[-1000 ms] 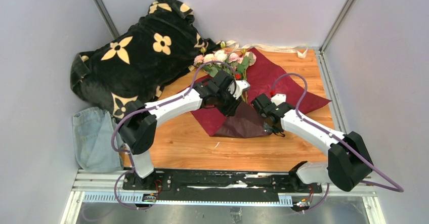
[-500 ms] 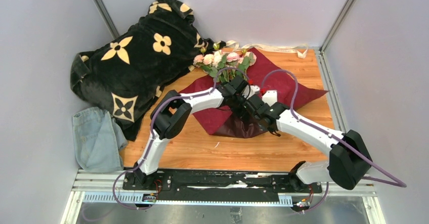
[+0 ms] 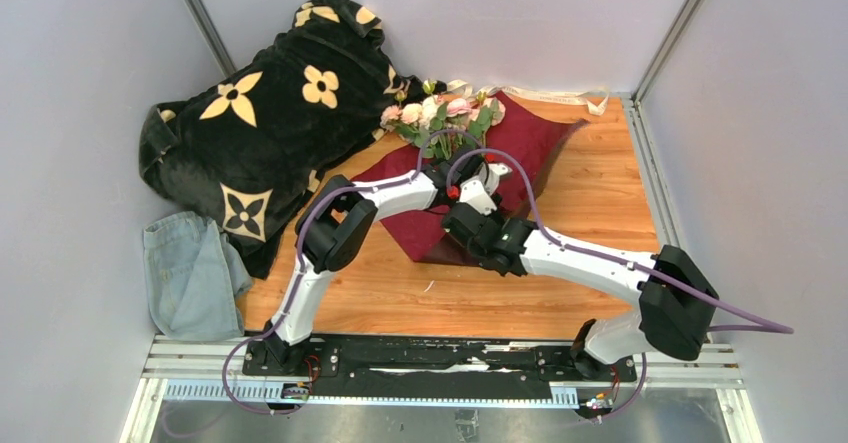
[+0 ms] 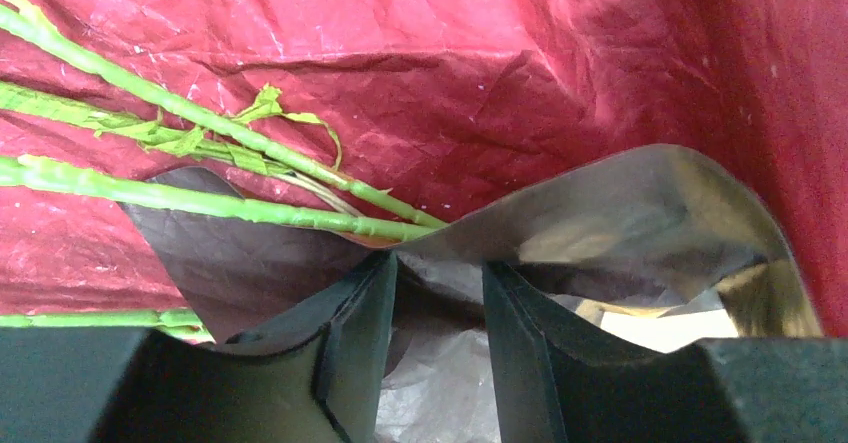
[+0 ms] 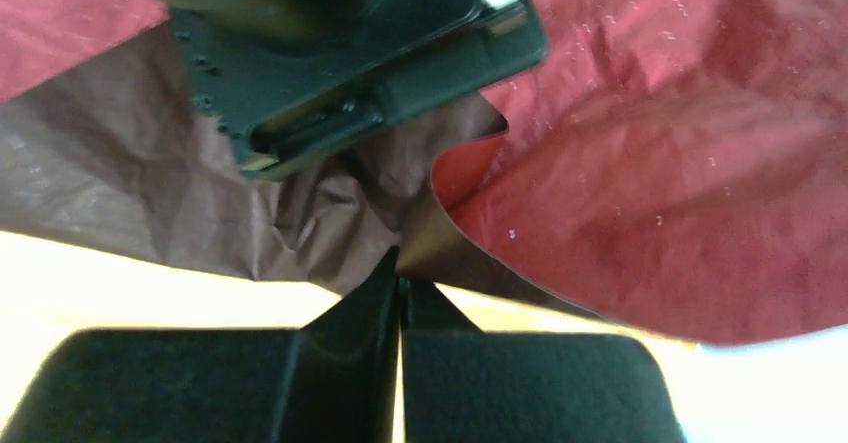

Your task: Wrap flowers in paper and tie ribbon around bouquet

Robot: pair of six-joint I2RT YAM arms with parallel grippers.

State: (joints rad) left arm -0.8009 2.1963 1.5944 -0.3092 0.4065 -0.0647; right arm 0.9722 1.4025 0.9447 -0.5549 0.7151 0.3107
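The nearest thing to a container here is the paper (image 3: 530,138), spread on the wooden table (image 3: 600,223) like an open wrapper. The flowers (image 3: 440,113) lie on it. Their heads are at the far edge, just beside the black blanket (image 3: 260,113), and their stems (image 4: 200,198) run back toward the arms across the red inside face.

The paper's near end is folded up over the stem ends and shows its duller brown back. Its right side looks lifted off the table.

The left gripper (image 4: 437,263) sits right at that fold with its jaws apart, clasping nothing. The folded edge and the stem tips lie just past its fingertips. The right gripper (image 5: 400,268) is clenched on the paper's edge, close beside the left one.

The ribbon (image 3: 550,94) lies along the table's far edge, well apart from both grippers.
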